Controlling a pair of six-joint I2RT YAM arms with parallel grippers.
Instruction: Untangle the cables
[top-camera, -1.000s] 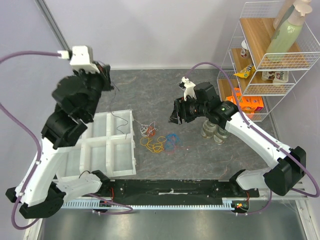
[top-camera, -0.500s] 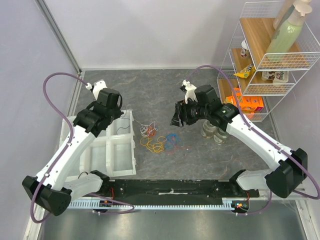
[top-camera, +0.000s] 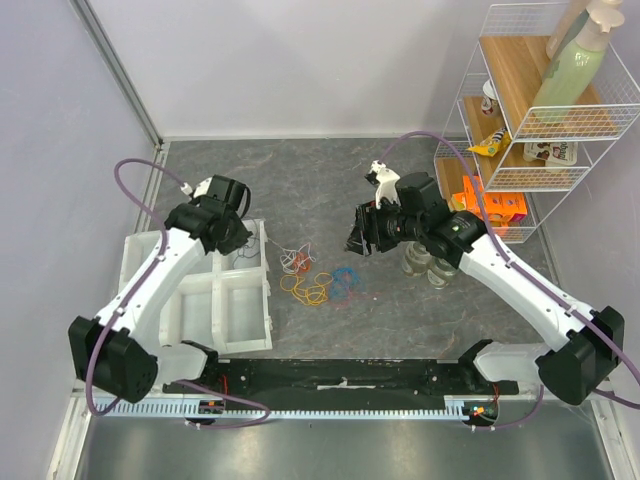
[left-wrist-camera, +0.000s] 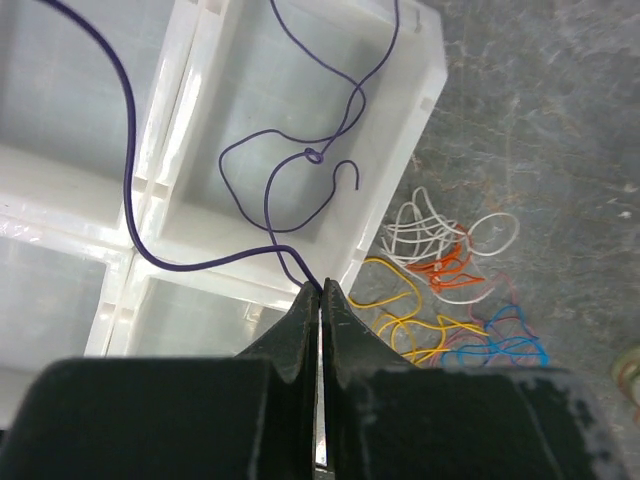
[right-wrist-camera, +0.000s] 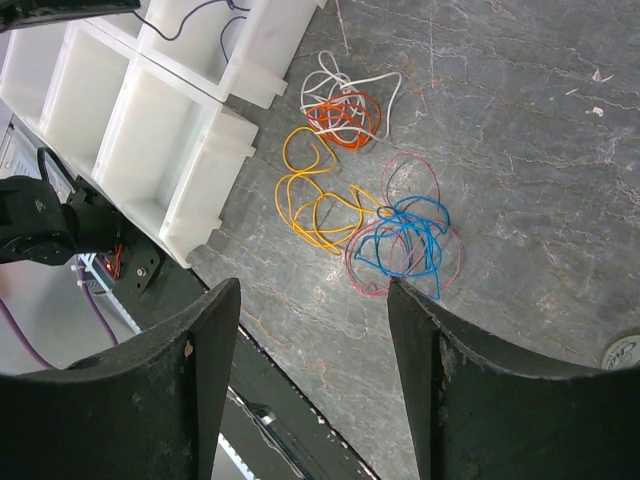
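My left gripper (left-wrist-camera: 320, 287) is shut on a thin dark purple cable (left-wrist-camera: 268, 190). It holds the cable over the far right compartment of the white tray (left-wrist-camera: 402, 190), and the cable's loose loops hang into that compartment. In the top view this gripper (top-camera: 240, 240) is at the tray's far right corner. The other cables lie in a bunch (top-camera: 315, 277) on the grey floor just right of the tray: white (right-wrist-camera: 352, 84), orange (right-wrist-camera: 345, 128), yellow (right-wrist-camera: 310, 205), blue (right-wrist-camera: 410, 240) and pink (right-wrist-camera: 368, 268). My right gripper (right-wrist-camera: 312, 284) is open and empty, above and to the right of the bunch (top-camera: 358, 232).
The white tray (top-camera: 215, 312) has several compartments and fills the left side. Two glass jars (top-camera: 425, 262) stand under my right arm. A wire shelf (top-camera: 530, 110) with bottles and an orange packet (top-camera: 495, 205) is at the far right. A black rail (top-camera: 340, 375) runs along the near edge.
My left arm has come down from high at the far left to the tray's far right corner, with the dark cable in it. My right arm has shifted slightly to the right.
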